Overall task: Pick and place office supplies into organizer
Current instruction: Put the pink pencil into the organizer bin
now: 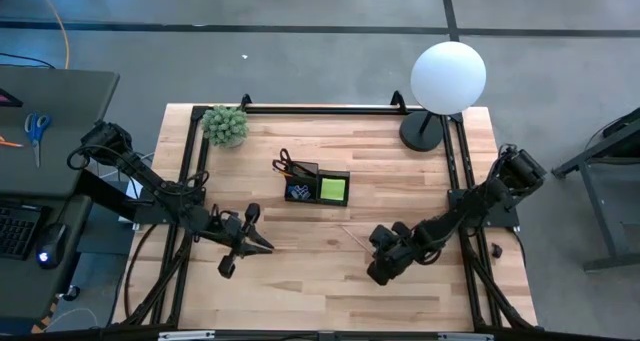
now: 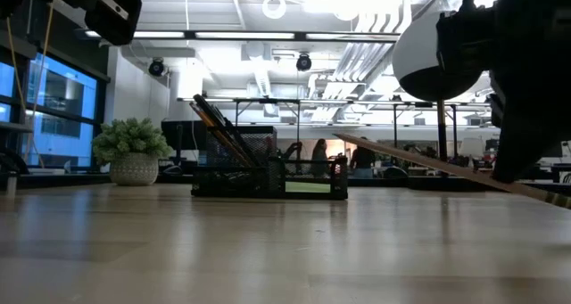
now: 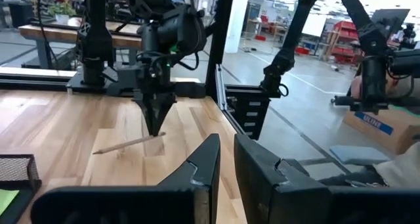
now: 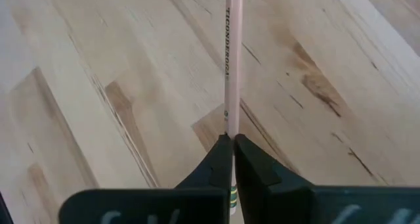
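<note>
The black organizer (image 1: 315,186) stands mid-table toward the far edge. It holds the lime-green sticky-note pad (image 1: 333,189), black-handled scissors (image 1: 287,163) and slanting pens (image 2: 219,126). My right gripper (image 1: 374,243) is right of centre near the table's near side, shut on a wooden pencil (image 1: 354,237). My left gripper (image 1: 268,247), shut and touching nothing, hovers left of centre and points toward the right arm. The left wrist view shows the right gripper (image 3: 155,122) pointing down with the pencil (image 3: 125,144) sticking out sideways. My right gripper pinches the wooden pencil between its two fingers (image 4: 252,159), close to the banded end (image 4: 231,192), from above with the fingers pointing down. The long free part (image 4: 229,60) reaches out toward the organizer. The pencil is tilted, its free end (image 2: 348,137) raised above the table.
A small green plant (image 1: 225,126) sits at the far left corner; a white globe lamp (image 1: 448,76) on its round black base stands at the far right corner. Black frame rails (image 1: 190,171) line the table's sides. Blue-handled scissors (image 1: 37,131) lie on a side desk.
</note>
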